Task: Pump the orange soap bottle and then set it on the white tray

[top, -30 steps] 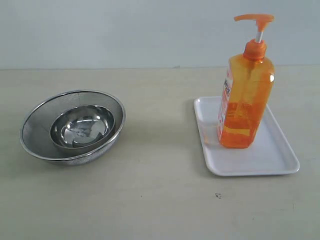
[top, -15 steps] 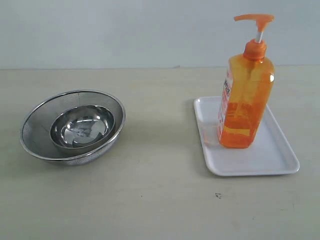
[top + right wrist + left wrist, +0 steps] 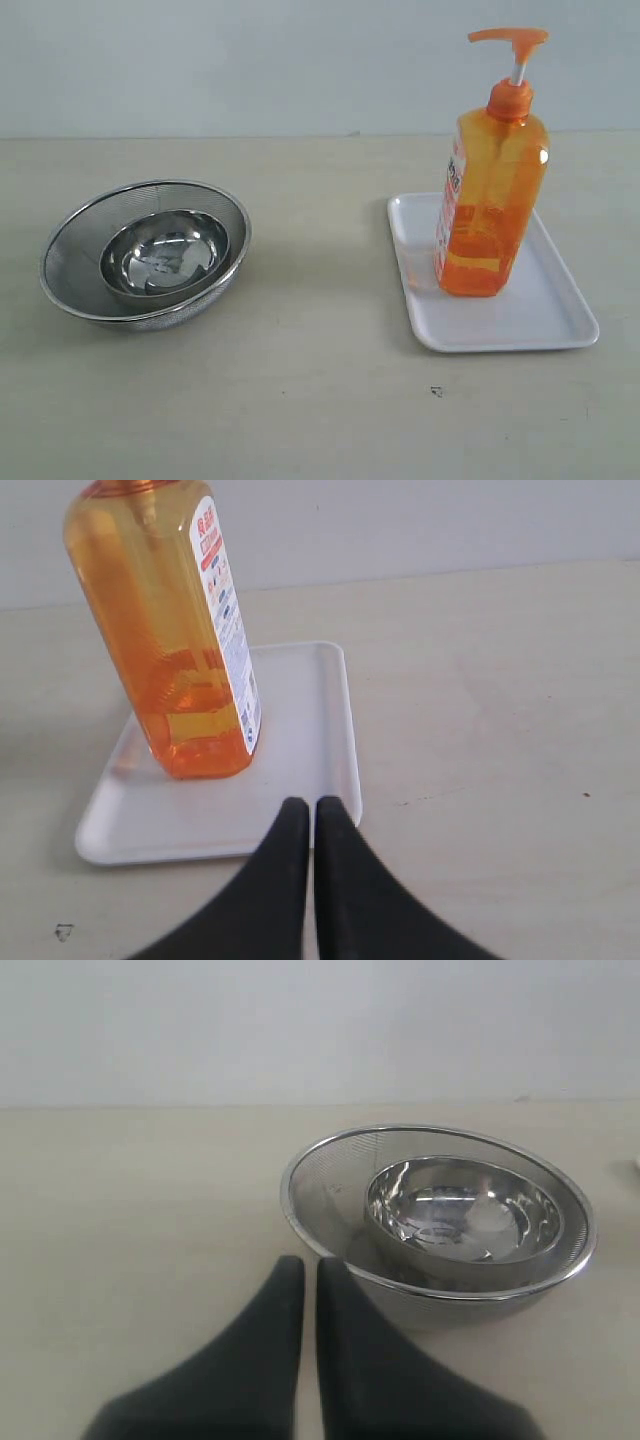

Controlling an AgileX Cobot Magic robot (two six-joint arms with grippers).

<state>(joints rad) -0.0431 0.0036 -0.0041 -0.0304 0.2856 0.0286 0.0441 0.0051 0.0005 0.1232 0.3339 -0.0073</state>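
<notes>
Orange soap bottle [image 3: 492, 200]: translucent, flat-sided plastic with an orange pump head on a white stem. It stands upright on the white tray [image 3: 565, 318], on the left half as the exterior view shows it.

Tray: smooth rectangular plastic with rounded corners and a low raised rim, lying on the matte beige table [image 3: 320, 400].

Well apart to the left is a round steel mesh strainer [image 3: 70, 262] with a polished steel bowl [image 3: 165, 255] nested inside.

The pump head shows only in the exterior view, and the grippers show only in the wrist views.

Right gripper [image 3: 305, 805]: dark tapered fingers pressed together and holding nothing, tips high above the table and clear of the bottle.

Left gripper [image 3: 308, 1270]: fingers closed to a thin slit and empty, high above the table and clear of the strainer
</notes>
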